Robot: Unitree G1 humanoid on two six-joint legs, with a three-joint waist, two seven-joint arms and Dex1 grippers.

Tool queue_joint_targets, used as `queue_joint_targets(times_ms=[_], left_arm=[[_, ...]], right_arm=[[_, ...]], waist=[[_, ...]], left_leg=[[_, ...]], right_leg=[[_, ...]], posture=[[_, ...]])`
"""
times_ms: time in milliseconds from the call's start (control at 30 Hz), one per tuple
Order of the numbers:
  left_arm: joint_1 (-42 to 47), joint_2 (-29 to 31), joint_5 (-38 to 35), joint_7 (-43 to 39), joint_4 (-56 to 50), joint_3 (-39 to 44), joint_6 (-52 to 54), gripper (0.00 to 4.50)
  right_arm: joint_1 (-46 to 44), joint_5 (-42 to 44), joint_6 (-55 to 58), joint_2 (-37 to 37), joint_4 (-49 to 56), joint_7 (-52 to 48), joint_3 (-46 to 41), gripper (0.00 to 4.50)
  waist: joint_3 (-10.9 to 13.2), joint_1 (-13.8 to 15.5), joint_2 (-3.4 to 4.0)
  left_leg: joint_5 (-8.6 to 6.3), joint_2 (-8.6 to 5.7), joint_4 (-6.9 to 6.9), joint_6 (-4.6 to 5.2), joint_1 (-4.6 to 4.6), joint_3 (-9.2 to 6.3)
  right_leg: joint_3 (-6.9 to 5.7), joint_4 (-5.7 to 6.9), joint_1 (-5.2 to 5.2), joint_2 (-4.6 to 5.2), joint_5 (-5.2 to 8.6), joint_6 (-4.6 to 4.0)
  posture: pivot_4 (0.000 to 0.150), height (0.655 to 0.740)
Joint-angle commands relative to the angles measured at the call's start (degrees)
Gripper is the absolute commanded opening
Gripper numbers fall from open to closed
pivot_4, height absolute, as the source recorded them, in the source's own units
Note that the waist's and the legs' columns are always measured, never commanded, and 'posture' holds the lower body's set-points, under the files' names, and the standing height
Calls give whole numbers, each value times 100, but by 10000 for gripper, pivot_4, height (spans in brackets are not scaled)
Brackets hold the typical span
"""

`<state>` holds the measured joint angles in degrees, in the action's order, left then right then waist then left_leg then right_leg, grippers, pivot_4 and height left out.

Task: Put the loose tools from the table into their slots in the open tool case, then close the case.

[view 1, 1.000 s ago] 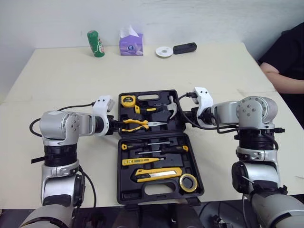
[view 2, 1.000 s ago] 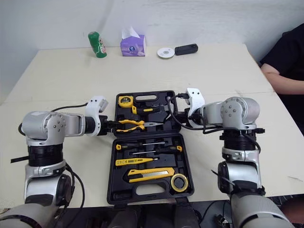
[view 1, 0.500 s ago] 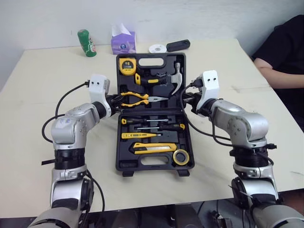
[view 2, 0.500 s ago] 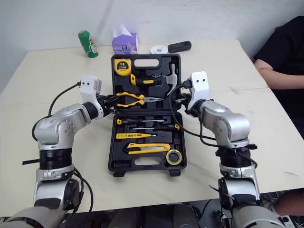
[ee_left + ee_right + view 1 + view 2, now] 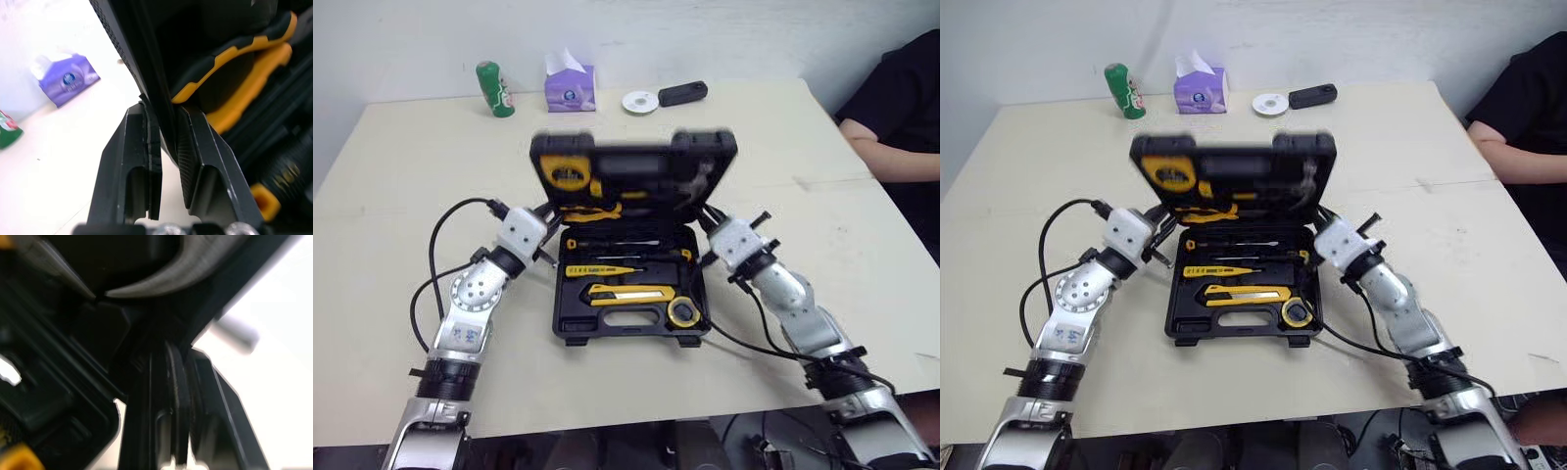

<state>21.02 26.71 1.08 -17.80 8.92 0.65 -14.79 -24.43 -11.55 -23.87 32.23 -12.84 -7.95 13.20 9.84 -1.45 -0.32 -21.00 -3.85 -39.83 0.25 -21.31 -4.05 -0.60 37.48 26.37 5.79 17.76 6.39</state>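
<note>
The black tool case stands in the middle of the table, its base (image 5: 570,315) flat and its lid (image 5: 631,162) raised, tilting towards me. The lid carries a yellow tape measure (image 5: 556,173), pliers (image 5: 592,210) and a hammer (image 5: 693,186). Screwdrivers (image 5: 617,245), a yellow knife (image 5: 626,293) and a tape roll (image 5: 683,313) lie in the base. My left gripper (image 5: 546,217) is shut on the lid's left edge (image 5: 157,105), beside the pliers' yellow handles (image 5: 234,73). My right gripper (image 5: 707,217) is shut on the lid's right edge (image 5: 215,308).
Along the table's far edge stand a green can (image 5: 489,88), a purple tissue box (image 5: 568,88), a white disc (image 5: 638,101) and a black device (image 5: 686,93). A person's arm (image 5: 891,162) rests on the table at the right.
The lid has swung up from lying flat to tilting over the base, carried by both grippers. Both arms have drawn back and risen. The camera view has also shifted.
</note>
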Motion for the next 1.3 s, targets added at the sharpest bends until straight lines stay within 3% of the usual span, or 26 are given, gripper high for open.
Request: queue_joint_targets(times_ms=[33, 300, 433, 533, 633, 733, 900, 1067, 1300], left_arm=[[-182, 435, 286, 347, 196, 552, -512, 3471], [-809, 730, 153, 40, 629, 500, -1077, 3471], [-912, 701, -242, -228, 488, 523, -885, 19316], [-1156, 846, -697, -732, 223, 657, -409, 33122], [-1512, 1148, -947, -1002, -11, 1003, -9, 44920], [-2154, 1410, -1381, -1338, -307, 1464, 595, 45000], [-2015, 1356, -1663, -1333, -324, 1697, 1257, 45000], [-1658, 1264, -1852, -1510, -366, 1714, 1515, 45000], [-1302, 1110, -1905, -1749, -344, 1547, 1758, 45000]], right_arm=[[152, -856, -1011, 488, -732, 813, -403, 0], [317, -1549, -1797, 605, -1297, 1092, -210, 0], [448, -971, -1852, 594, -1259, 545, -218, 0], [628, -604, -1919, 783, -1075, 164, -321, 11126], [861, -226, -1877, 1034, -836, -272, -520, 25364], [1304, 458, -1651, 1474, -661, -956, -844, 40247], [1781, 1386, -1675, 1834, -697, -1827, -1281, 40247], [2611, 2747, -746, 1949, 264, -2917, -1645, 40247], [3613, 3054, -18, 1924, 1150, -3507, -1908, 40247]], waist=[[0, -12, 0], [-7, -31, 3], [-11, -16, 8], [-10, 108, 9], [-10, 117, 9], [-10, 111, 12], [-10, 153, 12], [-10, 160, 11], [-10, 137, 11]], left_leg=[[0, 0, 0, 0, 0, 1], [0, 6, 14, 1, 28, 3], [-1, 7, 14, 3, 47, 4], [-9, 8, 18, 16, 86, -23], [-20, 5, 18, 35, 111, -18], [-23, 11, 23, 34, 112, -17], [-24, 14, 36, 35, 123, -16], [-27, 22, 70, 39, 192, -19], [-39, 34, 73, 39, 195, -7]], right_leg=[[3, 0, 0, -1, 0, 0], [35, 13, -4, -10, 0, 0], [39, 2, -25, -11, 0, 0], [39, -39, -95, -11, 0, 0], [66, -63, -132, -14, -11, 18], [76, -68, -129, -13, -11, 19], [74, -87, -145, -15, -16, 20], [73, -129, -218, -22, -22, 22], [77, -146, -218, -29, -24, 25]], posture=[[1500, 7400], [1500, 7400], [1500, 7400], [1500, 7400], [1500, 7400], [1500, 7400], [1500, 7400], [1500, 7400], [1500, 7400]])
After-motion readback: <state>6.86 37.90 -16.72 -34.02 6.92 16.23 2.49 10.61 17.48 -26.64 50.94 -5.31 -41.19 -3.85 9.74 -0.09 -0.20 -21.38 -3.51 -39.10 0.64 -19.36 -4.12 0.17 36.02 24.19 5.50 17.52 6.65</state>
